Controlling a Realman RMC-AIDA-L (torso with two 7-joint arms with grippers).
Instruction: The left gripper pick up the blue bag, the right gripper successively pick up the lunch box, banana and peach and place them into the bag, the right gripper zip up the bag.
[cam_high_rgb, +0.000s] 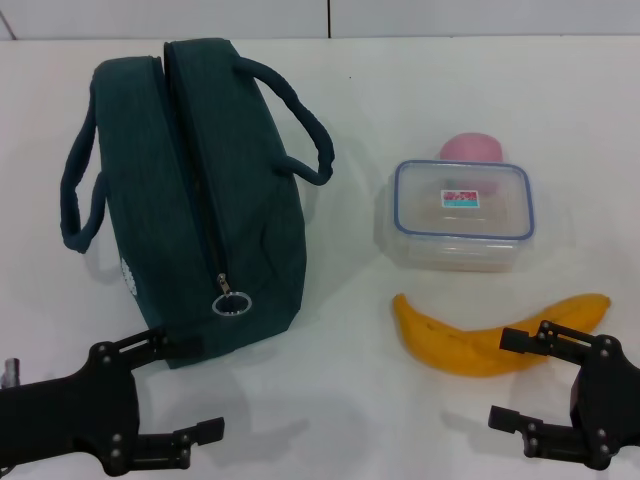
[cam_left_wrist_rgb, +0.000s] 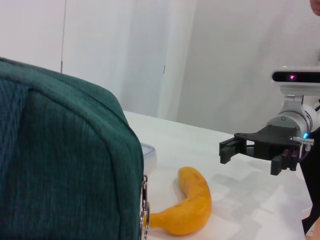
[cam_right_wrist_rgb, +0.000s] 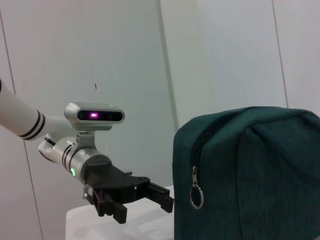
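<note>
Nearest us, our left gripper (cam_high_rgb: 185, 390) and right gripper (cam_high_rgb: 527, 380) hang open, empty. Nothing is started: the blue bag (cam_high_rgb: 200, 200) lies zipped at ten o'clock, needing gripping first.

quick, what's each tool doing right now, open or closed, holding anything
Left tool: open, holding nothing, just short of the blue bag.
Right tool: open, holding nothing, over one end of the banana.
</note>
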